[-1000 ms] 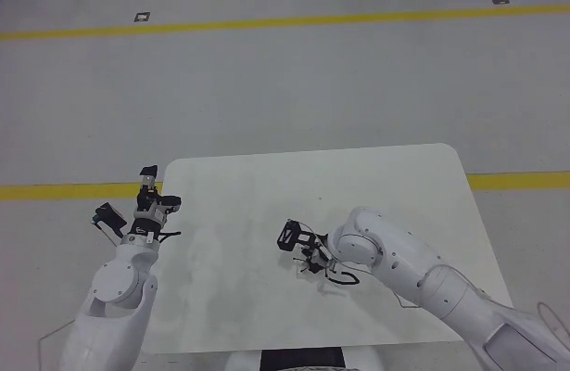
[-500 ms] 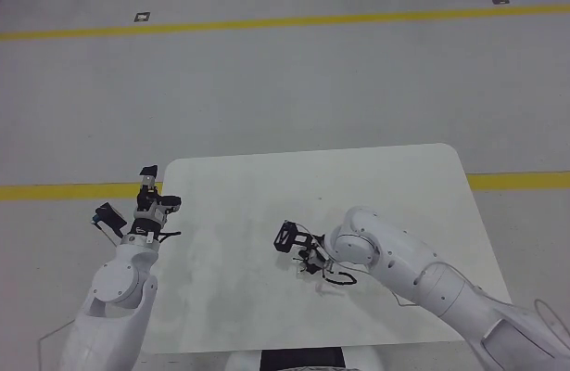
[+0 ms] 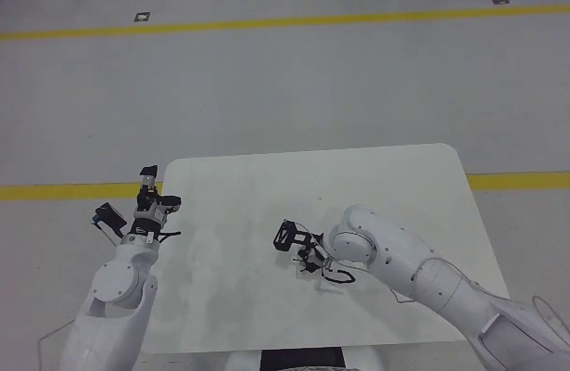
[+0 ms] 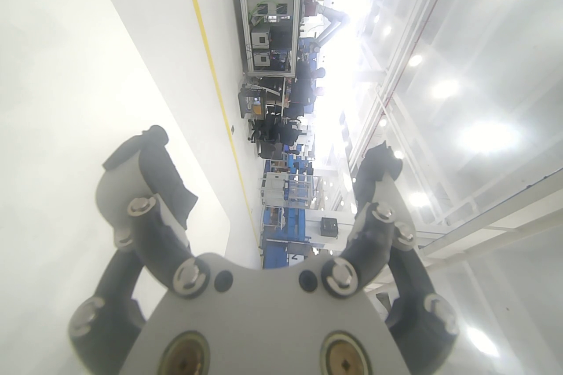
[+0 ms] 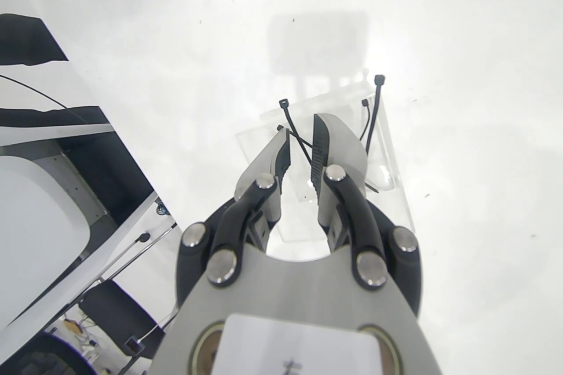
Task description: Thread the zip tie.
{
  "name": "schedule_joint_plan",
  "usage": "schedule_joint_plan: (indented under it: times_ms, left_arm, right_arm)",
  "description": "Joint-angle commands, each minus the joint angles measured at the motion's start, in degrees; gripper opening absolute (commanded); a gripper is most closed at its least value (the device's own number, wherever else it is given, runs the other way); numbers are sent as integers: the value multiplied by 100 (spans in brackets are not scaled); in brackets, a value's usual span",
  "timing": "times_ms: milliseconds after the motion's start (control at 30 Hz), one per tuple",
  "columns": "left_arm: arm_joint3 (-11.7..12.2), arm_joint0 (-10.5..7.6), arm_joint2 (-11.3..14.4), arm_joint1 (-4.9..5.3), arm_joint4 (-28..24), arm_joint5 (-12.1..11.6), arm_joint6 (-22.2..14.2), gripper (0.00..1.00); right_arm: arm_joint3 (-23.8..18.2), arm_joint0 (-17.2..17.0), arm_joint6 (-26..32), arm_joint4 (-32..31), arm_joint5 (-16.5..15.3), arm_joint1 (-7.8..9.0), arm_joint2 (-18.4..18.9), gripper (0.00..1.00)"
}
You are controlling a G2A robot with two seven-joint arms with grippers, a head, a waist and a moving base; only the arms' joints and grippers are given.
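Note:
Several black zip ties lie in a small clear tray (image 5: 393, 168) on the white table (image 3: 386, 185). One zip tie (image 5: 284, 104) runs between the fingers of my right gripper (image 5: 301, 128), which hovers low over the tray with its jaws nearly shut and nothing clamped. A second zip tie (image 5: 375, 104) lies along the tray's side, beside one finger. In the top view my right gripper (image 3: 309, 263) is near the table's middle, toward the front. My left gripper (image 3: 127, 195) is held up at the table's left edge, open (image 4: 268, 148) and holding nothing.
The table's left edge and rounded corner (image 4: 132, 42) run beside my left gripper. A yellow floor line (image 3: 266, 20) lies beyond the table. White tabletop surrounds the tray on all sides.
My right gripper has edged slightly left over the tray. The left arm has kept still.

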Motion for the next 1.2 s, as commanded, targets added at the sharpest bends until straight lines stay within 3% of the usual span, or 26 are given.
schedule_joint_plan:
  times_ms: [0, 100, 433, 767, 967, 1167]
  left_arm:
    - [0, 0, 0, 0, 0, 0, 0, 100]
    - [0, 0, 0, 0, 0, 0, 0, 100]
    - [0, 0, 0, 0, 0, 0, 0, 100]
    - [0, 0, 0, 0, 0, 0, 0, 100]
    - [0, 0, 0, 0, 0, 0, 0, 100]
    - [0, 0, 0, 0, 0, 0, 0, 100]
  right_arm:
    - [21, 10, -5, 4, 0, -6, -14, 13]
    - [62, 21, -8, 4, 0, -14, -26, 0]
    - [-11, -9, 22, 44, 19, 12, 116, 0]
    - [-757, -365, 156, 541, 8, 316, 955, 0]
    - [-1123, -654, 13, 1160, 166, 460, 1517, 0]
    - [-1141, -713, -41, 1358, 165, 483, 1630, 0]
